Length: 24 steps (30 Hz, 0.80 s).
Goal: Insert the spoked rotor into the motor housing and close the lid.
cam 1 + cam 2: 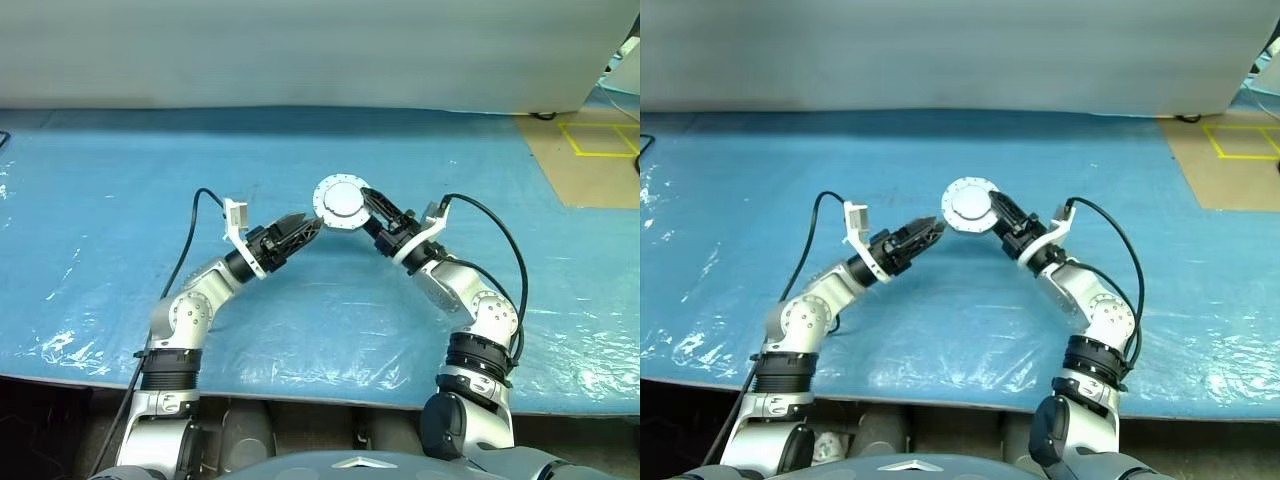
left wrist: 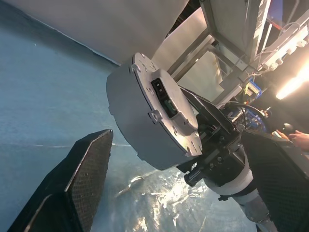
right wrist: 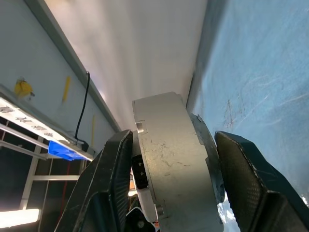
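Both wrist views show right gripper clamping motor housing; left gripper jaws apart.

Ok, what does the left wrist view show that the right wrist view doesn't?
Left wrist view: the housing's flat face with a dark slot, seen past the open left gripper, and a person's hand.
Right wrist view: the housing's side wall clamped in the right gripper, and a black cable.
Both: the housing, raised off the blue cover.
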### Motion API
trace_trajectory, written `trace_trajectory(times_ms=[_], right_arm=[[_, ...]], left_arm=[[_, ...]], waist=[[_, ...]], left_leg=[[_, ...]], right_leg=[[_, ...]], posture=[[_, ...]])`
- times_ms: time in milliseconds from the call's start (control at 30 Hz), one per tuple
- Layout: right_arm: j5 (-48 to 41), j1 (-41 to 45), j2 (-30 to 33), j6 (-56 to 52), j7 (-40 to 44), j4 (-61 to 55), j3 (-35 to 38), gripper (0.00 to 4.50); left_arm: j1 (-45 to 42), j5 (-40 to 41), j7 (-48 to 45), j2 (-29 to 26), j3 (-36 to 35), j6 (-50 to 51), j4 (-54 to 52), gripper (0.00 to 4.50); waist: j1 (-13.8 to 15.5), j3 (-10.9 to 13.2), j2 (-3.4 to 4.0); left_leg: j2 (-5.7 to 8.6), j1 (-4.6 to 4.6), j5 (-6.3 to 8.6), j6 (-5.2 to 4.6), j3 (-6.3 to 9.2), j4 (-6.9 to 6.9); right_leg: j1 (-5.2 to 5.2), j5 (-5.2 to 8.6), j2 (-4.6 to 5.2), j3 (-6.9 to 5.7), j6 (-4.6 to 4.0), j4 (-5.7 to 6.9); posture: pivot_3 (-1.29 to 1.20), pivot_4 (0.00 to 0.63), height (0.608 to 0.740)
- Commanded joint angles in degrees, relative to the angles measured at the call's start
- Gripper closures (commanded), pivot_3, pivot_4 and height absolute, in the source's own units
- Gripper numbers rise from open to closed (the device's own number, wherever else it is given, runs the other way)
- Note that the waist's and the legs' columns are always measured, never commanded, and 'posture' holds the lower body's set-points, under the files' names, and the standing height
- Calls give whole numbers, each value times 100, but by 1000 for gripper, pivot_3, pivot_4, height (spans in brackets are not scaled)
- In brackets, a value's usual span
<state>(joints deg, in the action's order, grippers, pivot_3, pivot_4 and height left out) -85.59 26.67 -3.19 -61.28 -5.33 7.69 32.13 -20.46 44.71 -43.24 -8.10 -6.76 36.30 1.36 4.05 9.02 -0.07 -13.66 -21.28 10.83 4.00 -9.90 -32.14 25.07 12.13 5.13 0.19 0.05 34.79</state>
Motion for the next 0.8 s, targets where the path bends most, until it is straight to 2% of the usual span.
trace_trajectory(times_ms=[33, 433, 533, 633, 800], right_arm=[[-488, 36, 73, 5, 232, -469, -262, 2180], [-471, -160, 347, 89, 527, -672, -1040, 2180], [-465, -177, 402, 190, 562, -618, -1078, 2180], [-476, -181, 444, 248, 608, -595, -1104, 2180], [-472, -191, 470, 305, 672, -581, -1168, 2180]], left_arm=[[-101, 106, 53, 81, -22, 35, -14, 18], [-395, 261, 151, 479, -102, 73, 220, 18], [-463, 512, 182, 523, -268, 227, 260, 572], [-496, 724, 188, 534, -384, 364, 277, 1524], [-475, 797, 200, 512, -348, 458, 227, 1706]], waist=[[4, 0, 0], [9, 1, -1], [7, 1, -1], [11, 1, -3], [11, 2, -3]], left_leg=[[0, -1, 0, 0, 0, 0], [2, -13, 0, 0, 11, -8], [2, -14, 0, 0, 13, -10], [3, -16, 0, 0, 14, -11], [3, -20, 0, -1, 19, -12]], right_leg=[[0, 0, 0, 0, 1, -1], [0, -5, 1, -2, 8, -2], [0, -5, 1, -2, 8, -1], [0, -5, 1, -2, 8, -1], [0, -5, 1, -3, 9, -1]], posture=[[0, 150, 740], [0, 150, 740], [0, 150, 740], [0, 150, 740], [0, 150, 740]])
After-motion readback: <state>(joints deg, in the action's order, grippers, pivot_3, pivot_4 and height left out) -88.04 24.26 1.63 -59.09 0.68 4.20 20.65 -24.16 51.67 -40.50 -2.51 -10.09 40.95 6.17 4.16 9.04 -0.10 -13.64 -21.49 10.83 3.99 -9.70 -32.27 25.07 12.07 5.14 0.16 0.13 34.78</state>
